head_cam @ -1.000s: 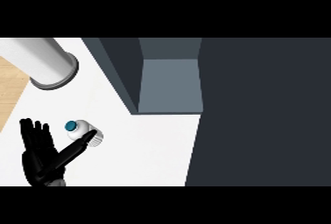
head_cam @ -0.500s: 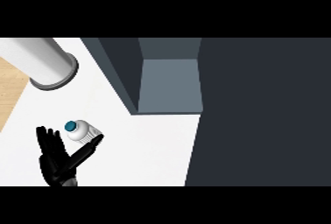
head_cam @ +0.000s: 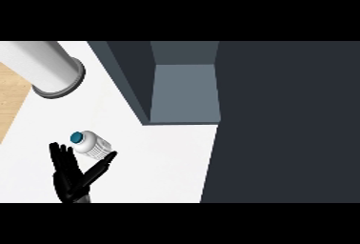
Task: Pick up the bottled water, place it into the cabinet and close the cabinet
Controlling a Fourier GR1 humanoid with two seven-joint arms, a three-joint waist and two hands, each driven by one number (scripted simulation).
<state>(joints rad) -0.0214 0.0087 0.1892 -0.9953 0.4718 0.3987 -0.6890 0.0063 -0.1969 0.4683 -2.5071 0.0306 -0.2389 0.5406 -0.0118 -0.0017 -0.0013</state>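
The bottled water [head_cam: 91, 143] stands on the white counter [head_cam: 162, 162], seen from above as a white bottle with a teal cap. My left hand [head_cam: 70, 174] comes in from the lower left, just below the bottle. Its fingers are straight and its thumb is spread to the right, with the thumb tip close beside the bottle's lower right side. Nothing is held. The dark grey cabinet [head_cam: 134, 81] lies to the upper right, and its lighter inner compartment [head_cam: 184, 93] shows open. My right hand is out of view.
A large white cylinder with a grey rim [head_cam: 53, 69] stands at the upper left. A wide dark panel [head_cam: 288, 124] fills the right side. A strip of wood [head_cam: 10, 95] shows beyond the counter's left edge.
My left hand has slid a little down and to the right, under the bottle. The bottle has stayed in place.
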